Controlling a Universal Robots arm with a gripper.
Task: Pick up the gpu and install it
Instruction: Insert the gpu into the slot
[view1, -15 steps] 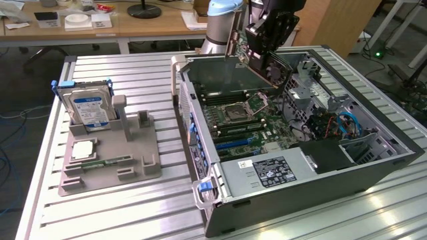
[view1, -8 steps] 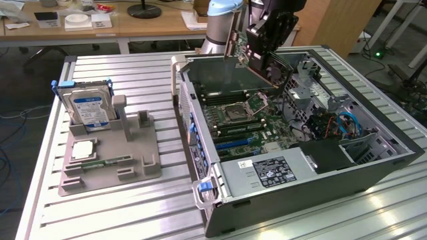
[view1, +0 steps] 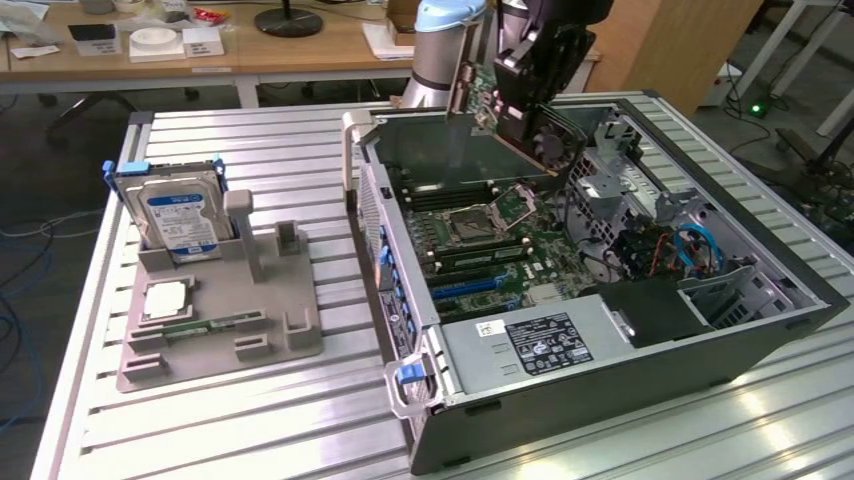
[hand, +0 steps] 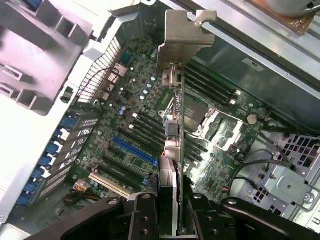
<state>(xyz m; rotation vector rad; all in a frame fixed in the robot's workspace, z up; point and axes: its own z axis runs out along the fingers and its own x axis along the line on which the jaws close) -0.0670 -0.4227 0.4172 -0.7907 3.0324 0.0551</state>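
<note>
In the exterior view my gripper (view1: 531, 95) is closed on the gpu (view1: 534, 140) and holds it in the air above the far end of the open computer case (view1: 694, 330) (the card hangs tilted, one corner lowest). The case lies on its side on the ribbed metal table (view1: 267, 420). Toward the table's edge on the exterior view's left sits the grey holder (view1: 267, 335), with a hard drive (view1: 180, 215) upright in its far corner and a memory stick (view1: 214, 325) flat near its front edge. With the card in my grip and off the table, I judge the pick-up done.

In the wrist view my fingers (hand: 142, 215) clamp the near edge of the gpu (hand: 172, 130), which runs away from me edge-on, its silver bracket (hand: 182, 35) at the far end near the case's wall (touching or not, I cannot tell). Under it lies the motherboard (hand: 115, 125). The blue slot (hand: 132, 150) sits off to one side of the card, not beneath its edge. So the card is not seated in any slot, and the installing is, by my reckoning, all left to do.
</note>
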